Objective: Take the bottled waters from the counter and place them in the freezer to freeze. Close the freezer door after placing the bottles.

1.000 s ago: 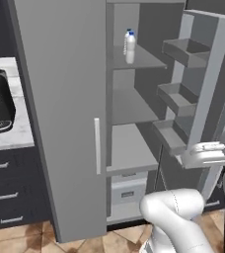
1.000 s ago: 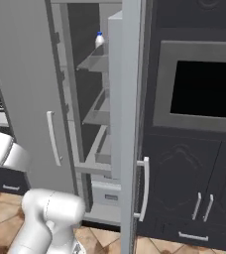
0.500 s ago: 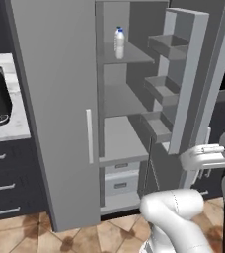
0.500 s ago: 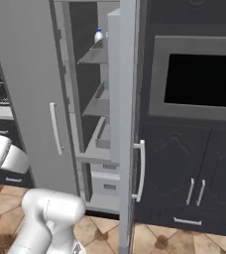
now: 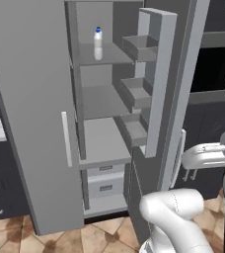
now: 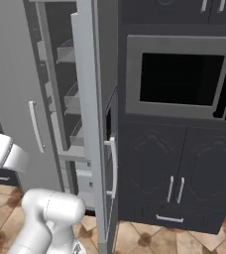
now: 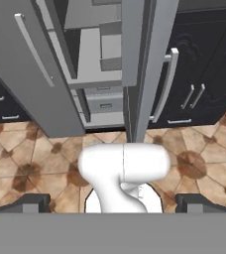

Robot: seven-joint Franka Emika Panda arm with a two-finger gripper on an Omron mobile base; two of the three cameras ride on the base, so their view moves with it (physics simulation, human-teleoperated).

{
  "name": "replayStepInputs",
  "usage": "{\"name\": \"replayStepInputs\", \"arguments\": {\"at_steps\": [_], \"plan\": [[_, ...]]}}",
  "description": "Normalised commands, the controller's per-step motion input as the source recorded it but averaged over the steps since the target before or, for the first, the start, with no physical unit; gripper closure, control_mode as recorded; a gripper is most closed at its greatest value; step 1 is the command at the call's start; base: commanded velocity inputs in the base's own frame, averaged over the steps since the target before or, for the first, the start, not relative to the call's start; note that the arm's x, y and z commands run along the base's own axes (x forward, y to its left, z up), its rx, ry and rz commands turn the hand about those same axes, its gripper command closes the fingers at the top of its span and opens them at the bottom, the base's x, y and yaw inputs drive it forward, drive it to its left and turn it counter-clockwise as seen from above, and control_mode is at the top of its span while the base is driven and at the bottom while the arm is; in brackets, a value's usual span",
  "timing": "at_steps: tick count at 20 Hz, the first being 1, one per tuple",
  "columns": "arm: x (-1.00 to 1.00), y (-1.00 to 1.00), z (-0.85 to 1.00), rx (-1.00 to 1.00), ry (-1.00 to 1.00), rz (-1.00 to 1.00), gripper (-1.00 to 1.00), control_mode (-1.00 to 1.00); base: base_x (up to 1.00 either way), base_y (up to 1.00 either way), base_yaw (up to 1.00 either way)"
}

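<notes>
1. Left base view shows a bottled water (image 5: 98, 38), white with a blue cap, standing upright on the top shelf (image 5: 97, 53) inside the freezer (image 5: 102, 99), toward the front of the compartment.
2. The freezer door (image 5: 176, 94) stands open, edge-on to the camera, with its three grey door bins (image 5: 136, 91) facing the shelves and its pale handle (image 5: 178, 157) on the outer face.
3. The plain grey door (image 5: 28, 113) to the left of the compartment is closed, with its own pale vertical handle (image 5: 65, 138).
4. The gripper (image 7: 113, 201) is well apart from the bottle: in the hand view its two dark fingertips (image 7: 33, 202) rise at the far left and far right of the bottom edge, spread wide with nothing between them.
5. The hand looks down and forward over the tiled floor (image 7: 30, 158) toward the foot of the freezer, where the two lower drawers (image 7: 102, 99) show.
6. The arm is folded back near the base; in the left base view a white link (image 5: 206, 154) lies roughly level to the right of the open door, low beside its handle.
7. Right base view shows the door (image 6: 97, 124) edge-on, and a dark panel on its outer face is possibly the dispenser, though the angle is too steep to be sure.
8. The dark built-in microwave (image 6: 182, 79) sits just right of the open door.
</notes>
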Motion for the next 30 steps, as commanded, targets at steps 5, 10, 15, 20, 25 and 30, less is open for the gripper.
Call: {"name": "replayStepInputs", "arguments": {"at_steps": [5,10,15,20,25,30], "plan": [[0.00,0.00,0.00,0.00,0.00,0.00,-1.00,1.00,0.00,-0.25,0.00],[0.00,0.00,0.00,0.00,0.00,0.00,-1.00,1.00,0.06,-0.48,0.00],[0.00,0.00,0.00,0.00,0.00,0.00,-1.00,1.00,0.13,-0.51,0.00],[0.00,0.00,0.00,0.00,0.00,0.00,-1.00,1.00,0.29,-0.09,0.03],[0.00,0.00,0.00,0.00,0.00,0.00,-1.00,1.00,0.34,0.01,0.02],[0.00,0.00,0.00,0.00,0.00,0.00,-1.00,1.00,0.28,0.00,0.01]]}}
